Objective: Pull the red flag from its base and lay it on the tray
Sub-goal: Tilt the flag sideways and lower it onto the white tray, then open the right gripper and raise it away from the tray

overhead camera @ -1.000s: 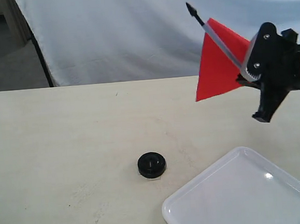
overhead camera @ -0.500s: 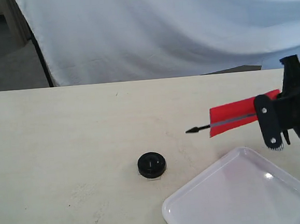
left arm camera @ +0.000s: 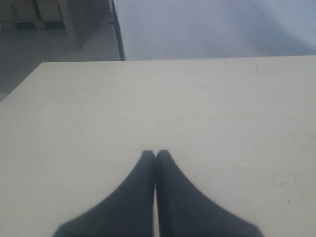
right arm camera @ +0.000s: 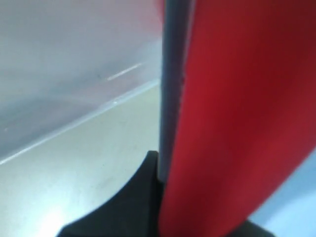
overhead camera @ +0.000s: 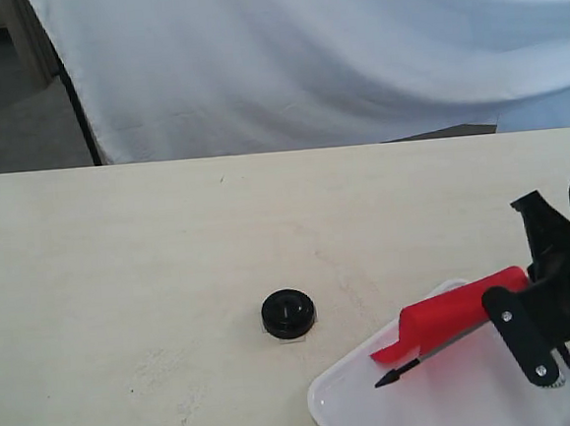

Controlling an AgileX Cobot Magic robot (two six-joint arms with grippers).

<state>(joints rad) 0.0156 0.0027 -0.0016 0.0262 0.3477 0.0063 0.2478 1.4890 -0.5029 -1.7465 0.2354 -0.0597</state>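
Right gripper (overhead camera: 519, 325) is clamped on the stick of the red flag (overhead camera: 451, 320) in the exterior view, and it is now low over the tray (overhead camera: 329, 399). Half a second ago it held the flag level above the table, beyond the tray's far rim; a second ago the flag was high and pointed upward. Now the stick slopes down toward the left, with the black tip (overhead camera: 385, 379) close to the tray floor, near the left rim. The cloth hangs folded over the stick, inside the tray outline. I cannot tell whether the tip already touches the plastic. The base (overhead camera: 289, 313) stands alone on the table (overhead camera: 121, 265), just left of the tray, with its hole empty, so the pulling part is done.

In the left wrist view, the left gripper (left arm camera: 156, 158) has its two fingers pressed together with nothing between them. It hangs over bare table (left arm camera: 197, 108), away from the work.

In the right wrist view, the grey stick (right arm camera: 173, 74) runs out from between the dark fingers, and the red cloth (right arm camera: 237, 123) fills the side next to it. Behind them the tray rim (right arm camera: 74, 123) shows as a pale line, very near to the camera.

My judgement is that the task is almost finished. What is left is a small lowering and then the release, so that the flag lies flat and does not roll over the rim.
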